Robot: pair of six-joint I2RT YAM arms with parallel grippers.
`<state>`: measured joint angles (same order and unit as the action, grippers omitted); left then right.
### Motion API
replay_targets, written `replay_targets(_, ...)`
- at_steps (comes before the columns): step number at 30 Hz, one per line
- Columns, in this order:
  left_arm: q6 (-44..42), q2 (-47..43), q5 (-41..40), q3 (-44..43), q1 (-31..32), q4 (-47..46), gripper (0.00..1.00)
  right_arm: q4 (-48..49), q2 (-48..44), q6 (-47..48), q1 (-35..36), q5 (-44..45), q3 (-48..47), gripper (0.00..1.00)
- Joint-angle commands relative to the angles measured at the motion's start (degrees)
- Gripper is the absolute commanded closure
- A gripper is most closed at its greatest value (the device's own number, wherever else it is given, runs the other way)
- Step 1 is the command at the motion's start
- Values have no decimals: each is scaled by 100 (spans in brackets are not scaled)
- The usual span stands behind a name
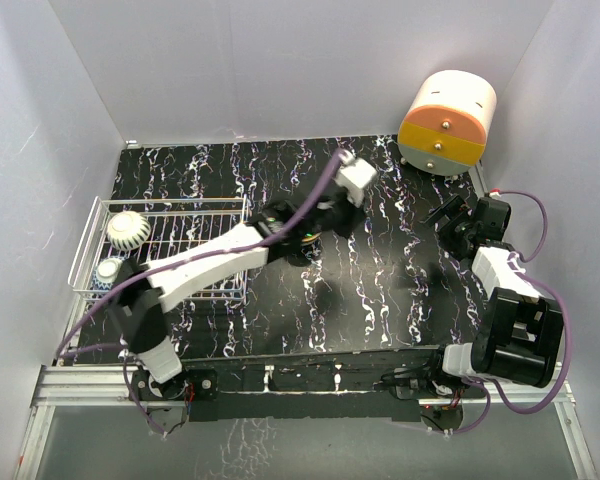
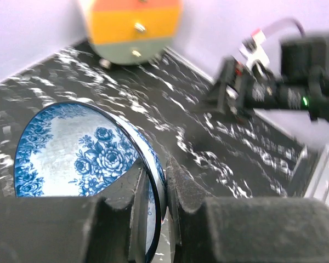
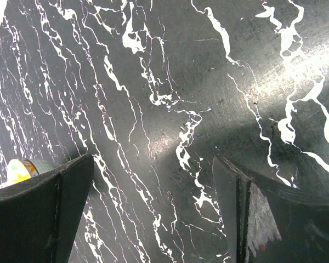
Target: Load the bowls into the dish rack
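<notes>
A bowl (image 2: 71,156) with a blue flower pattern inside is tipped up on its edge in the left wrist view. My left gripper (image 2: 156,164) is shut on its rim, one finger inside and one outside. In the top view my left arm (image 1: 210,255) reaches from the rack side to the middle of the table; the held bowl is hidden there. The white wire dish rack (image 1: 195,235) sits at the left with a ribbed white bowl (image 1: 126,229) and a blue-patterned bowl (image 1: 110,272) in it. My right gripper (image 3: 153,175) stands open over bare tabletop at the right (image 1: 448,222).
The cream-and-orange drawer unit (image 1: 448,122) stands at the back right corner, also seen past the held bowl (image 2: 134,24). The right arm (image 2: 279,87) lies to the right of my left gripper. The black marbled tabletop (image 1: 380,280) is walled in by white panels.
</notes>
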<state>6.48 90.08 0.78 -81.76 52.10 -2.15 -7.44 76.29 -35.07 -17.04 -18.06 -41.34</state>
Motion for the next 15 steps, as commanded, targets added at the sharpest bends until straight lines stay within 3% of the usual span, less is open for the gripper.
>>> replay_targets(1,1466,-1362,600,1240,-1608,-983,100,333,-217,-14,-36,-222,92,8)
replay_targets(4,1958,-2068,843,1816,-2389,-1249,100,354,-279,-1,-36,-312,148,8)
replay_targets(10,2495,-2993,924,2429,-3226,-1272,100,375,-366,10,-36,-437,244,9)
replay_targets(15,3707,-3323,1363,3698,-4012,-1935,100,401,-392,9,-36,-561,282,9)
